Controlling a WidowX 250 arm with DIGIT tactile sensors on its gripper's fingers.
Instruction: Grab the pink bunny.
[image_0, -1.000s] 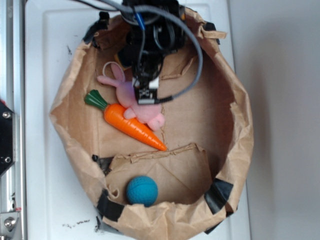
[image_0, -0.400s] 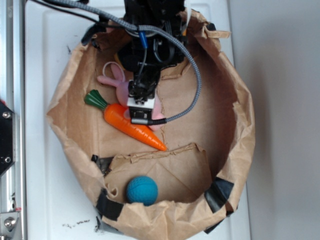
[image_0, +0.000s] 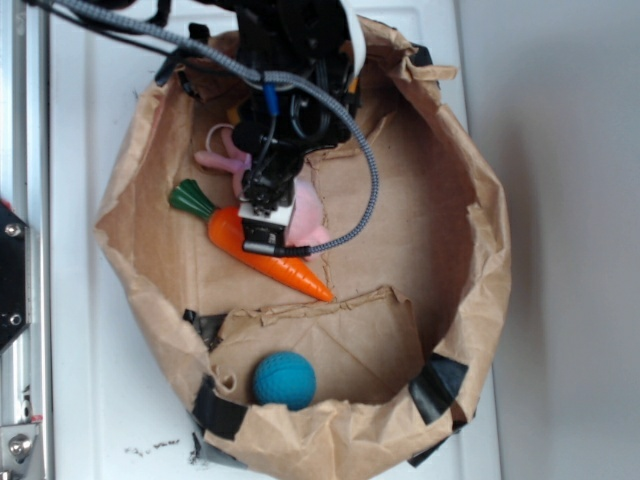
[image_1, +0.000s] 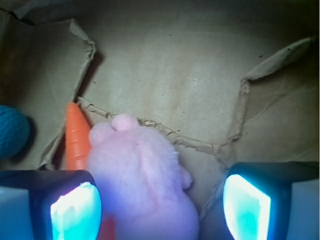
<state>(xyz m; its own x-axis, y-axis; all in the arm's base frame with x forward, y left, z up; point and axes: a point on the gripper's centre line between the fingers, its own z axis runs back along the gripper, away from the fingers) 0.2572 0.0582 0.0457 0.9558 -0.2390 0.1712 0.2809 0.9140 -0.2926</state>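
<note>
Since a second ago I've brought the tool (image_1: 160, 200) down over the bunny (image_1: 142, 185). It's spread wide, bunny between the pads nearer the left one, carrot (image_1: 77, 140) just beyond; closing should grab it.

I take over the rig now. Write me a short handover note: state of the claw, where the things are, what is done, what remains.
Claw: open, low inside the paper bag, with the pink bunny between its fingers but nearer one side; nothing gripped.
Bunny: lies on the bag floor, against the orange carrot. A teal ball sits apart near the bag's edge.
Done: claw lined up over the bunny.
Left: close on the bunny only, probably avoiding the carrot, then lift.
</note>
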